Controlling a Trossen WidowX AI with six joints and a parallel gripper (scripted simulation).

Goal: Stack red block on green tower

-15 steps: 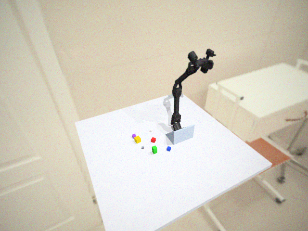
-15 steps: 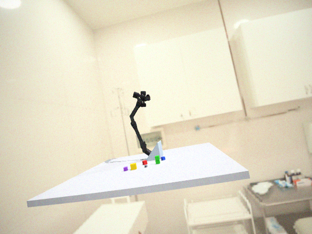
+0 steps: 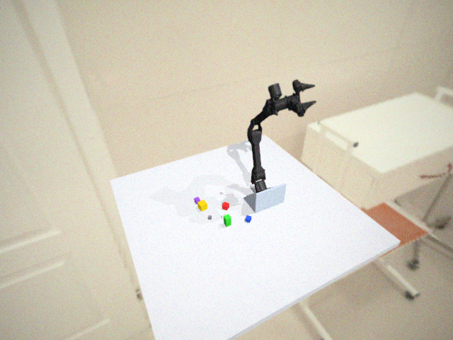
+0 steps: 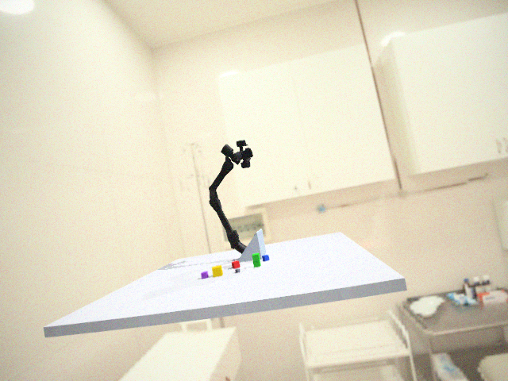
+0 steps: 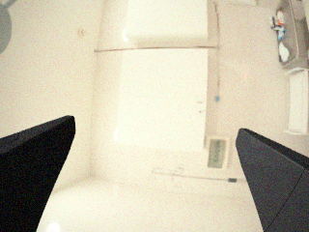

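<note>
The red block (image 3: 225, 205) (image 4: 235, 264) lies on the table, apart from the green tower. The green tower (image 3: 227, 220) (image 4: 256, 259) stands upright; the exterior view shows it as two green blocks, one on the other, with nothing on top. My gripper (image 3: 315, 93) (image 5: 157, 130) is open and empty. It is raised high above the table, far from both, and points away from the blocks. The wrist view shows only the room between the two fingers, no blocks.
A yellow block (image 3: 202, 205) (image 4: 217, 271) and a purple block (image 3: 197, 200) (image 4: 204, 275) lie left of the red one. A small grey cube (image 3: 209, 217) lies near the tower, a blue block (image 3: 248, 218) (image 4: 265, 257) on its other side. A pale wedge (image 3: 270, 197) (image 4: 259, 246) stands by my base.
</note>
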